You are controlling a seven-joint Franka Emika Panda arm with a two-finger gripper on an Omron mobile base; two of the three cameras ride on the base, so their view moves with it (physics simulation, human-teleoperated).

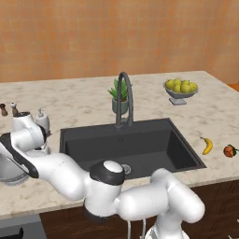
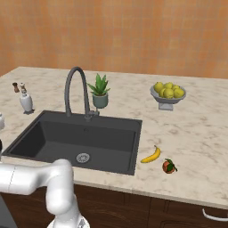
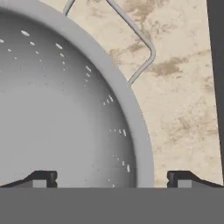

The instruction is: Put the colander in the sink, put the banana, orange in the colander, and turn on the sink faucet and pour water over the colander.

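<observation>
Gripper (image 3: pixel 112 177) spread wide open, one fingertip inside the colander (image 3: pixel 57 109), one outside its rim; colander on counter left of the sink (image 1: pixel 135 144); banana (image 1: pixel 207 145) and orange (image 1: pixel 228 151) lie right.

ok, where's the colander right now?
On the counter left of the sink, not in it: the colander sits under the open gripper, whose fingertips straddle its rim.

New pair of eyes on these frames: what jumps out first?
The big dark sink, sunk in the marble counter and with nothing in it, with the gooseneck sink faucet arching behind it. At its left, the gripper hangs open over the colander, one finger inside the rim and one outside. The banana and orange lie right of the basin.
</observation>
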